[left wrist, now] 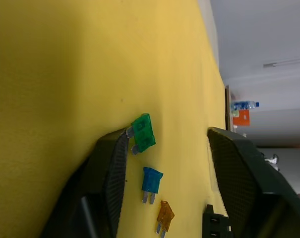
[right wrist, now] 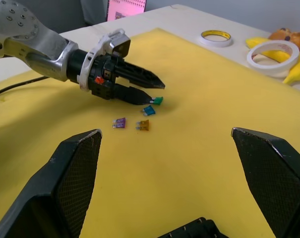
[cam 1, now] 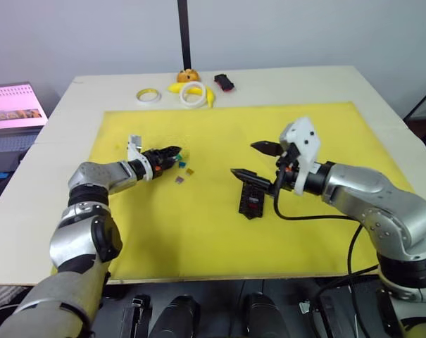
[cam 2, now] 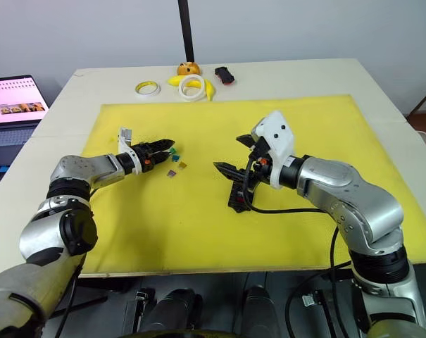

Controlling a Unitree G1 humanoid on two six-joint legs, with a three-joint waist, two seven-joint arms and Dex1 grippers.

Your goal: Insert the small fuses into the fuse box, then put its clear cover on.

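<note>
Left hand (right wrist: 149,89), fingers parted, is nosing at a green fuse (left wrist: 143,132) left of frame centre, risking flicking it away, while the right hand (cam 1: 258,160) is hovering wide above the fuse box (cam 1: 252,198).

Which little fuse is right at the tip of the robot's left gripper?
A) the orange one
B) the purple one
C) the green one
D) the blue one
C: the green fuse lies against one fingertip of the open left gripper, while the blue fuse, orange fuse and purple fuse lie farther off on the yellow mat.
</note>
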